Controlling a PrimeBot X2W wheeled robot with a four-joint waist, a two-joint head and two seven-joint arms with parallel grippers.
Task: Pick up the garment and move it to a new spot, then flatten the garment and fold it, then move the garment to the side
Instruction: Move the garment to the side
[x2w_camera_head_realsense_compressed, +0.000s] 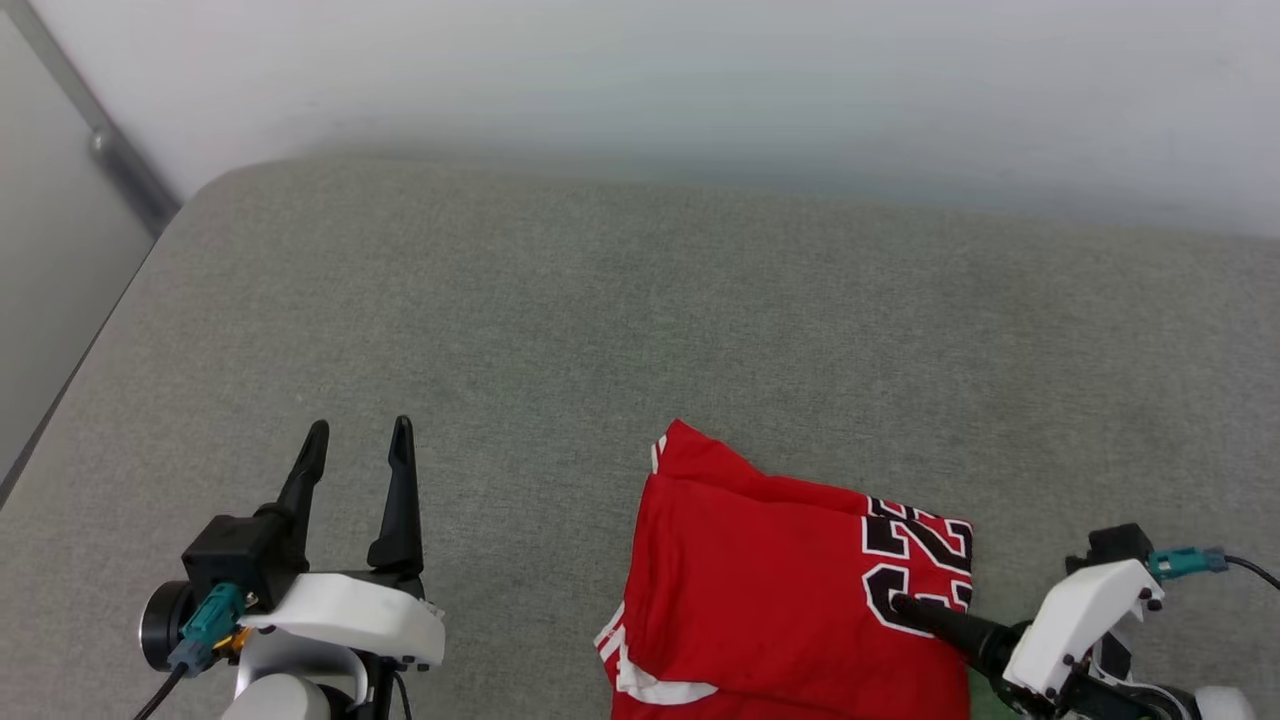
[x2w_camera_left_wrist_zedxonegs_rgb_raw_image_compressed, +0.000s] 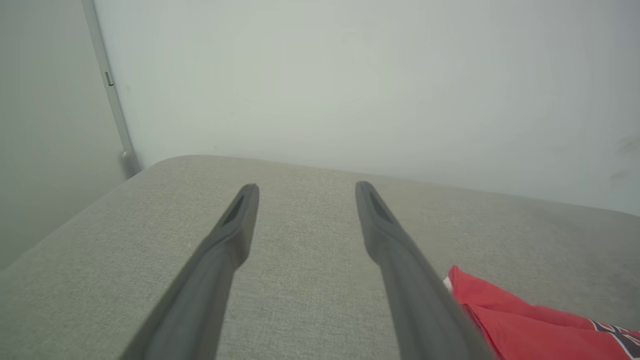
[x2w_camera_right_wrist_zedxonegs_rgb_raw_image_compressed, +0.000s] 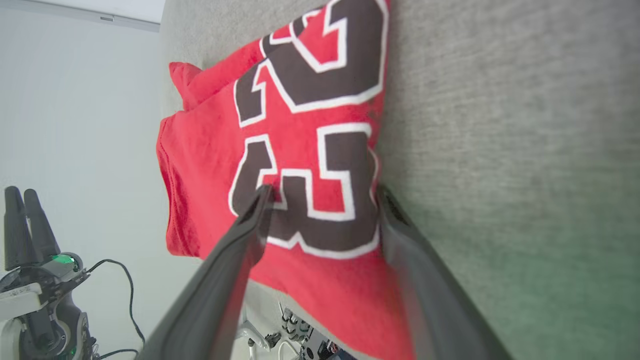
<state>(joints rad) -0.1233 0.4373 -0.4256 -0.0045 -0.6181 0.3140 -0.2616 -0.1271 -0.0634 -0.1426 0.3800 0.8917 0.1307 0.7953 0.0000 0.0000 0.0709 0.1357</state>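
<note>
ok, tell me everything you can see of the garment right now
The garment is red jersey-like cloth, folded into a rough rectangle with mild creases, lying flat on the grey woven surface near its front edge. Dark, white-outlined numerals 23 sit at its right end, white striped trim shows at its near left, and one corner pokes out at the far left. The right gripper is open there: one of its fingers lies over the 3, the other along the cloth's edge.

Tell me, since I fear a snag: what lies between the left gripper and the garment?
Only bare grey upholstered surface. In the head view, the stretch from the open left gripper to the garment holds no object.
</note>
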